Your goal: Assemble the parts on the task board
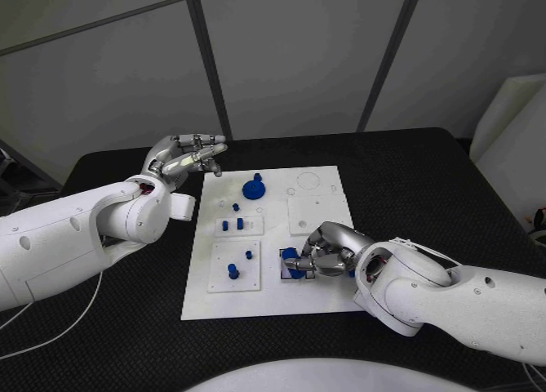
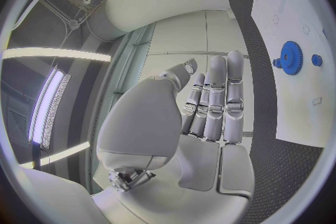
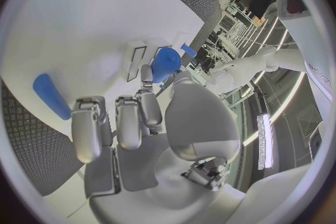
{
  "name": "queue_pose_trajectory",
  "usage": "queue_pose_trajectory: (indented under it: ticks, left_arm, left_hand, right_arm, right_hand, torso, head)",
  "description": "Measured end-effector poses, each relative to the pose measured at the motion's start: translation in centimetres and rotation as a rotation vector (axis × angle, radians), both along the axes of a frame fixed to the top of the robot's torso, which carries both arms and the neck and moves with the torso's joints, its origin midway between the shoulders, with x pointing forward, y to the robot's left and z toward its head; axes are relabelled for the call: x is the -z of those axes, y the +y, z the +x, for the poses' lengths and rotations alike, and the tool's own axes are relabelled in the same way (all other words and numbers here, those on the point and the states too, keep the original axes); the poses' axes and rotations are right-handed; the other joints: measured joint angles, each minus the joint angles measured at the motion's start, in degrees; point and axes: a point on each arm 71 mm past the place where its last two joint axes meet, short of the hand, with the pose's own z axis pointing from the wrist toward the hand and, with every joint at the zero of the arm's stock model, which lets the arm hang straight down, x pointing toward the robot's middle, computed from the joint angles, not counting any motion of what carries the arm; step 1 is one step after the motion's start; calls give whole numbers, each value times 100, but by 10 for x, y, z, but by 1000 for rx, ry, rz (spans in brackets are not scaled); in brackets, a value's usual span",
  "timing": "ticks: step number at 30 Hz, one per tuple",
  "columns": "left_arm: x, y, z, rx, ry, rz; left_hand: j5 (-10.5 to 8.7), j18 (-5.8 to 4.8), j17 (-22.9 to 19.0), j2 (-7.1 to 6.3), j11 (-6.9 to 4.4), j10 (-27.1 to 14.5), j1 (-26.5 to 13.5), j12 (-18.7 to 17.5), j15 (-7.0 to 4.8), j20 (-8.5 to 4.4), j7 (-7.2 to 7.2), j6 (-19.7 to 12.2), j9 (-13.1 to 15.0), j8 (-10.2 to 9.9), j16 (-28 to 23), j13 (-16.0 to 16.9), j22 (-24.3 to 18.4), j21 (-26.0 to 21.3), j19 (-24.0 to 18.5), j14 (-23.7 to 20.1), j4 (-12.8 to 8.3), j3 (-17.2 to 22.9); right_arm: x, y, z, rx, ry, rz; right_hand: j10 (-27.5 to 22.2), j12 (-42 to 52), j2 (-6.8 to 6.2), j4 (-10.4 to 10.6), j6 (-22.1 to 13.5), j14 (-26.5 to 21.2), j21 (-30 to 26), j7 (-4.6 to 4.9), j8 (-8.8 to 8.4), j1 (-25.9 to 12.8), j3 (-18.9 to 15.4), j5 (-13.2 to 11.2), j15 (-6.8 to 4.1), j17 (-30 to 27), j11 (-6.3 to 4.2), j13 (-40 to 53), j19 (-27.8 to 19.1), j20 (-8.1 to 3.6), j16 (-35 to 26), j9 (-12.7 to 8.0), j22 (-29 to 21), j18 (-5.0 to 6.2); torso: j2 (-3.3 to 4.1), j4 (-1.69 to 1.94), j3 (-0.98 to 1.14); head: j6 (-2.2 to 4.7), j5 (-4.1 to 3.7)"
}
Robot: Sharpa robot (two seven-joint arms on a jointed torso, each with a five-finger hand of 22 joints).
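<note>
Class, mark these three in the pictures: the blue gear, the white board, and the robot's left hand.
blue gear (image 1: 254, 190): head view, on its round toothed face.
white board (image 1: 264, 300): head view, on a bare part near its front edge.
left hand (image 1: 186, 154): head view, on the back of the hand.

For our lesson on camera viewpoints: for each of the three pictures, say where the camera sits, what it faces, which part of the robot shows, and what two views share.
Head view: on the robot's head, looking down at the white task board; both white arms show, left hand and right hand.
Left wrist view: behind the left hand, facing the board's edge.
Right wrist view: behind the right hand, facing the board.
Shared: the round blue gear appears in head and left wrist views.
</note>
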Motion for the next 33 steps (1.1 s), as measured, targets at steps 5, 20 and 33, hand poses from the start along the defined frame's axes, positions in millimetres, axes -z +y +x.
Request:
queue_pose_trajectory:
  ticks: [5,20,33]
  left_arm:
    - [0,0,0,0,0,0]
    - [0,0,0,0,1,0]
    - [1,1,0,-1,3,1]
  left_hand:
    - [0,0,0,0,0,0,0,0,0,0,0,0,0,0,0,0,0,0,0,0,0,0]
    - [0,0,1,0,0,0,0,0,0,0,0,0,0,0,0,1,0,0,0,0,0,0]
    - [0,0,1,0,0,0,0,0,0,0,0,0,0,0,0,1,0,0,0,0,0,0]
  right_arm:
    - [2,0,1,4,6,-8]
    - [-3,-1,-4,-16,-16,-7]
    - [-5,-4,-5,-52,-41,-30]
  right_hand:
    - [-12,-72,-200,5,-43,0,-30,4,86,-526,-75,-924,0,0,-12,-40,-10,-10,-39,91,0,0]
    - [-20,-126,-434,1,-157,0,-45,12,268,-1069,383,-1171,1,-1,-20,21,-11,-10,-60,282,0,0]
    - [21,-126,-109,-213,-170,1,-19,-14,436,202,555,-896,-41,-1,-60,115,8,-34,-45,423,0,0]
  torso:
    - [1,-3,0]
    - [2,-9,6]
    - [-1,-10,2]
  head:
    - [4,1]
    - [3,14]
    - [-1,0]
